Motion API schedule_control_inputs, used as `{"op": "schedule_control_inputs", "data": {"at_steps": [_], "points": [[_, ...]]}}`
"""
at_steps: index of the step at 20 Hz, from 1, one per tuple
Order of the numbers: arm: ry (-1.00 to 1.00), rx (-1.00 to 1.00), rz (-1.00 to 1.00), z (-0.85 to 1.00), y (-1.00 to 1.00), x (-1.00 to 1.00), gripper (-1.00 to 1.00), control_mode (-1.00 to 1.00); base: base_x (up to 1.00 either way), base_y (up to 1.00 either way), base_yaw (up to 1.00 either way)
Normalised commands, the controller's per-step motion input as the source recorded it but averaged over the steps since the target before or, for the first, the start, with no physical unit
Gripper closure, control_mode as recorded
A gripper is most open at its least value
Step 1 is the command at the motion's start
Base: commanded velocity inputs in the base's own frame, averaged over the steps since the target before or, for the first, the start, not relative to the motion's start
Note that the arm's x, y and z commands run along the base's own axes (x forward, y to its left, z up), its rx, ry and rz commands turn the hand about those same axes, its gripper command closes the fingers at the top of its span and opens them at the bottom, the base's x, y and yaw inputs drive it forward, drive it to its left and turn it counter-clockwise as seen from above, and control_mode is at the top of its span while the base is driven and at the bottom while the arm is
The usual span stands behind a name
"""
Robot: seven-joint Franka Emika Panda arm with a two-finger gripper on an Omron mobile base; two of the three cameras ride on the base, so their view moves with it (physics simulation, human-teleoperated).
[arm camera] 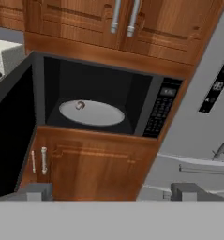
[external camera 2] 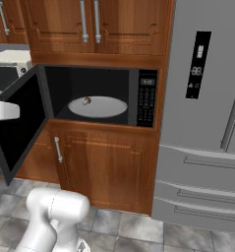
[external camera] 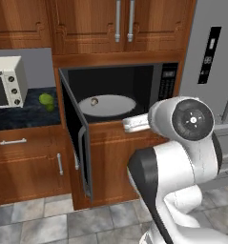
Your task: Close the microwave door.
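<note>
The black built-in microwave (external camera: 134,78) stands open, with its white turntable plate (external camera: 110,106) and dark button panel (external camera: 168,82) showing. Its door (external camera: 73,126) is swung out to the left and seen nearly edge-on, with the silver bar handle (external camera: 82,159) on its outer side. The right base view shows the door's dark inner face (external camera 2: 20,123), which also appears in the hand view (arm camera: 10,136). My gripper (arm camera: 113,193) is open and holds nothing. It hangs back from the microwave (arm camera: 99,89), facing the cavity. My white hand (external camera: 134,123) floats in front of the microwave's lower edge, right of the door.
A small round object (arm camera: 79,105) lies on the turntable. A white toaster oven (external camera: 5,82) and a green fruit (external camera: 46,100) sit on the dark counter to the left. Wooden cabinets (external camera: 110,162) are above and below, and a grey fridge (external camera 2: 202,108) is to the right.
</note>
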Motion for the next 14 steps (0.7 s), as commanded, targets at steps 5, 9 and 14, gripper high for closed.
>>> {"op": "schedule_control_inputs", "data": {"at_steps": [5,9,14], "points": [[-0.09,-0.16,-0.27,0.0,1.0,-1.0,-1.0,-1.0,0.0,0.0,0.0],[-0.18,-0.02,-0.37,-0.01,1.0,-0.58,-1.0,-1.0,0.0,0.0,0.0],[-0.29,0.0,-0.38,-0.24,1.0,0.01,-1.0,-1.0,0.0,0.0,0.0]]}}
